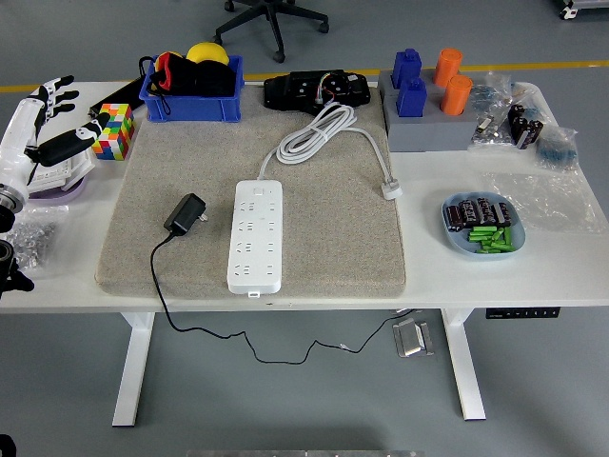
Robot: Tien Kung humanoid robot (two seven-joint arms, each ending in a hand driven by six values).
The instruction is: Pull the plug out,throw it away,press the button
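Observation:
A white power strip lies lengthwise on the beige mat in the middle of the table. Its white cable coils toward the back and ends in a white plug. A black plug lies on the mat to the left of the strip, out of its sockets, and its thin black cord hangs over the table's front edge. My left hand is raised at the far left edge, fingers spread, holding nothing. The right arm is out of view.
A colourful cube stands by my left hand. A blue bin and a black device stand at the back. Blue and orange blocks sit on a grey base. A blue dish holds batteries at the right.

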